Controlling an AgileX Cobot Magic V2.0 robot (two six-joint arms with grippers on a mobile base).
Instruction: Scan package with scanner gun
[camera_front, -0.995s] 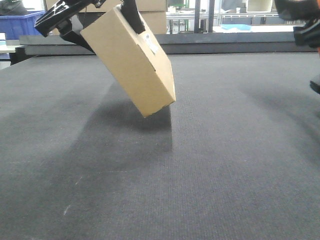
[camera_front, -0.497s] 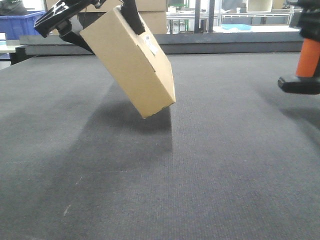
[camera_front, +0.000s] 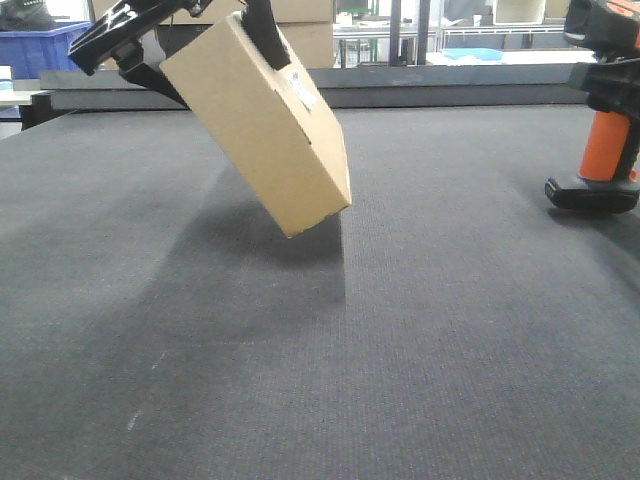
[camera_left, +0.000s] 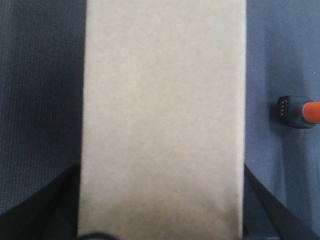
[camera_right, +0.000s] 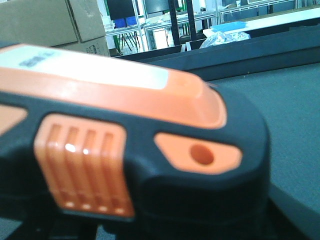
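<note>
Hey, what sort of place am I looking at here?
Probably a warehouse or parcel-handling workshop: stacked cardboard cartons, a blue crate and metal racking stand in the background, and there is an orange scanner gun in the foreground.

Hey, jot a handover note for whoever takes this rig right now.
Left claw: shut on the box, held tilted above the mat, label on its side.
Right claw: not clearly seen; the scanner fills its wrist view and is upright off to the right, apart from the box.
Done: box lifted and presented.
To do: aim the scanner at the label, scan.
</note>
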